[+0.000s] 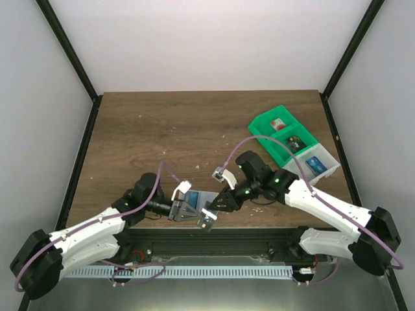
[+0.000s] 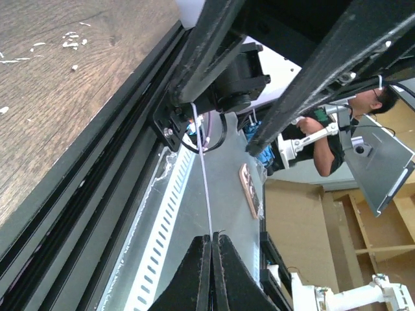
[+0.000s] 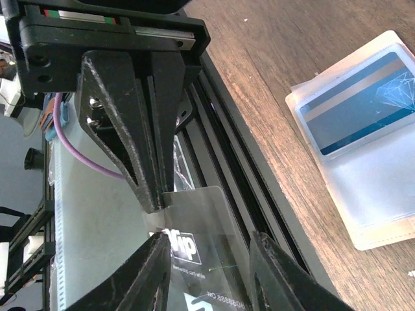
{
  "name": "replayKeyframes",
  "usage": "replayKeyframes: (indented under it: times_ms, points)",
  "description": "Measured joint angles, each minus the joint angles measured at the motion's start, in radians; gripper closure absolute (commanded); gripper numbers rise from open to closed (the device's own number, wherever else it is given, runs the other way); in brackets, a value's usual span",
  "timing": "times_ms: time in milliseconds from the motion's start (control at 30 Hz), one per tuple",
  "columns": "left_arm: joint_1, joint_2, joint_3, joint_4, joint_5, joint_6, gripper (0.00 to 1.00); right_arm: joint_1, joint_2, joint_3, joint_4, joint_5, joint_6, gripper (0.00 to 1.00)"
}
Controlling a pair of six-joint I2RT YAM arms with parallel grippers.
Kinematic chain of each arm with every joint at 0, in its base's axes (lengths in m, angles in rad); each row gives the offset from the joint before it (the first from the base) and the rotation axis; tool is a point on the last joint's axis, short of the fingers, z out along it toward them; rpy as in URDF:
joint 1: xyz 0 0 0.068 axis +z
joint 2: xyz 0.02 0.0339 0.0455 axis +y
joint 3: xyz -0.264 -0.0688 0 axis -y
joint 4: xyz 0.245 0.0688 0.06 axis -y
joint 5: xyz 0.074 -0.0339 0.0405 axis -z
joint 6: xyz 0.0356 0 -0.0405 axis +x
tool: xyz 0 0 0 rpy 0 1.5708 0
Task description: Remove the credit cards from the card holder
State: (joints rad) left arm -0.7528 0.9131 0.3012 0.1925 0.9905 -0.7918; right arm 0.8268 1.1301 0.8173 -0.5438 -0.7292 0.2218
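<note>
The left arm (image 1: 97,230) and right arm (image 1: 324,204) bend inward, meeting at the table's (image 1: 162,129) near edge. The left claw (image 2: 212,243) pinches a card (image 3: 201,227) tight. The right claw (image 3: 211,236) has its fingers (image 3: 152,272) apart.

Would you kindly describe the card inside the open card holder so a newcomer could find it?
On the wooden table, by its near edge, lies the open card holder. One pocket holds a blue card with a grey stripe and diamond outline, unlike the dark grey, white-lettered card pinched in the left gripper.
</note>
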Motion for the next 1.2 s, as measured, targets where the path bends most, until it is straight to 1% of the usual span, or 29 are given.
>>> replayKeyframes:
  times_ms: [267, 467, 633, 700, 800, 833, 867, 900, 967, 1000, 1100, 1133, 1167, 1200]
  points:
    - [-0.001, -0.035, 0.0, 0.029, 0.004, 0.0, 1.0, -0.001, 0.003, -0.004, 0.006, 0.016, 0.004, 0.62]
    - [-0.001, -0.013, 0.0, 0.031, 0.002, 0.0, 1.0, -0.006, -0.026, -0.003, 0.01, 0.015, 0.014, 0.75]
    - [-0.001, -0.017, 0.0, 0.031, 0.006, 0.0, 1.0, -0.007, -0.028, -0.016, 0.04, -0.024, 0.022, 0.76]
    - [-0.003, -0.024, -0.002, 0.033, 0.006, 0.0, 1.0, -0.008, -0.027, -0.034, 0.055, -0.04, 0.026, 0.81]
    - [-0.003, -0.032, -0.002, 0.044, 0.005, 0.0, 1.0, -0.007, -0.028, -0.042, 0.061, -0.061, 0.028, 0.97]
    - [-0.003, -0.034, -0.002, 0.045, 0.005, 0.0, 1.0, -0.008, -0.028, -0.042, 0.066, -0.071, 0.033, 0.99]
    - [-0.003, -0.034, -0.003, 0.043, 0.001, 0.0, 1.0, -0.008, -0.029, -0.043, 0.071, -0.08, 0.036, 0.99]
    - [-0.003, -0.034, -0.004, 0.037, -0.006, 0.002, 0.94, -0.008, -0.032, -0.043, 0.076, -0.089, 0.036, 0.99]
    - [-0.003, -0.034, -0.004, 0.026, -0.022, 0.013, 0.67, -0.008, -0.039, -0.047, 0.085, -0.092, 0.044, 1.0]
    - [-0.003, -0.035, -0.002, 0.016, -0.037, 0.02, 0.57, -0.01, -0.043, -0.052, 0.092, -0.093, 0.052, 1.0]
    - [-0.004, -0.035, 0.011, -0.041, -0.098, 0.045, 0.31, -0.014, -0.07, -0.081, 0.133, -0.076, 0.076, 1.0]
    - [-0.004, -0.035, 0.02, -0.07, -0.124, 0.055, 0.08, -0.016, -0.083, -0.094, 0.148, -0.061, 0.088, 0.99]
    - [-0.005, -0.035, 0.03, -0.095, -0.151, 0.064, 0.01, -0.018, -0.097, -0.109, 0.166, -0.044, 0.101, 1.0]
    - [-0.005, -0.036, 0.044, -0.124, -0.182, 0.07, 0.0, -0.021, -0.106, -0.118, 0.175, -0.026, 0.113, 1.0]
